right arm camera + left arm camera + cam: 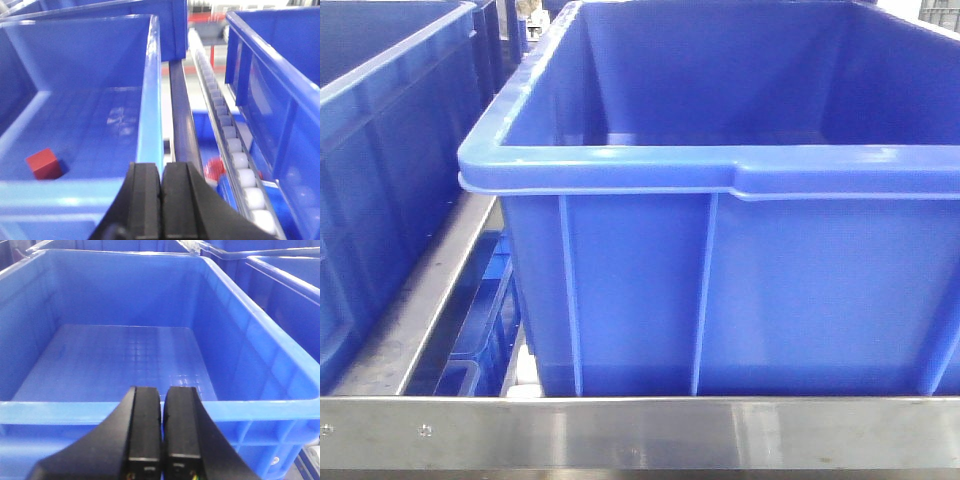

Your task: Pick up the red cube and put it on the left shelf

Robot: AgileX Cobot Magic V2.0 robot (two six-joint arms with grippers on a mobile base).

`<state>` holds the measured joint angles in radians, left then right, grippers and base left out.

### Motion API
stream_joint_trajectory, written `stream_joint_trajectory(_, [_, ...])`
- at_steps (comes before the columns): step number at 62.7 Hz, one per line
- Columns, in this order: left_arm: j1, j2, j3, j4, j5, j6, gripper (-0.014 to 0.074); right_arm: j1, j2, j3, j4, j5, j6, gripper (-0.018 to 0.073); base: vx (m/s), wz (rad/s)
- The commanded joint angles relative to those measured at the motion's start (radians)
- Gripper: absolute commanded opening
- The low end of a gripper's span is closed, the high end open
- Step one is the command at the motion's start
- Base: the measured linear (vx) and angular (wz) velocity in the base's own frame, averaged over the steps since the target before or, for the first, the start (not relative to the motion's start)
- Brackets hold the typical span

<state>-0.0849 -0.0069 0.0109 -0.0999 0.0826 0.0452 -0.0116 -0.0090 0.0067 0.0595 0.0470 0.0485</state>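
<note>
From the right wrist view I see the red cube (42,163) resting on the floor of a blue plastic bin (150,100), near the front wall toward its left side; nothing touches it. The right end effector (161,200) is clenched, fingers pressed together and empty, poised above the bin's front rim near its right corner; a roller track (235,150) runs just right of the bin. The left end effector (162,432) is likewise clenched on nothing, above the near rim of another blue bin (260,355). Front camera shows a blue bin (720,170) behind a steel rail (640,430).
</note>
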Motion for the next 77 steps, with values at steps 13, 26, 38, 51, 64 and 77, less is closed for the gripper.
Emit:
stream_joint_trajectory(13, [-0.006, -0.012, 0.024, -0.001, -0.089, -0.005, 0.0101, -0.007, -0.02, -0.002, -0.051, -0.169, -0.001, 0.0046, 0.01, 0.09])
stream_joint_trajectory(26, [-0.006, -0.012, 0.024, -0.001, -0.089, -0.005, 0.0102, -0.007, -0.02, -0.002, -0.051, -0.173, -0.001, 0.0046, 0.0, 0.0])
stream_joint_trajectory(38, [-0.006, -0.012, 0.024, -0.001, -0.089, -0.005, 0.0101, -0.007, -0.02, -0.002, -0.051, -0.171, -0.001, 0.0046, 0.0, 0.0])
stream_joint_trajectory(51, [-0.006, -0.012, 0.024, -0.001, -0.089, -0.005, 0.0101, -0.007, -0.02, -0.002, -0.051, -0.171, -0.001, 0.0046, 0.0, 0.0])
stream_joint_trajectory(64, [-0.006, -0.012, 0.024, -0.001, -0.089, -0.005, 0.0102, -0.007, -0.02, -0.002, -0.051, -0.171, -0.001, 0.0046, 0.0, 0.0])
stream_joint_trajectory(77, [-0.006, -0.012, 0.024, -0.001, -0.089, -0.005, 0.0101, -0.007, -0.019, -0.002, -0.051, -0.171, -0.001, 0.0046, 0.0, 0.0])
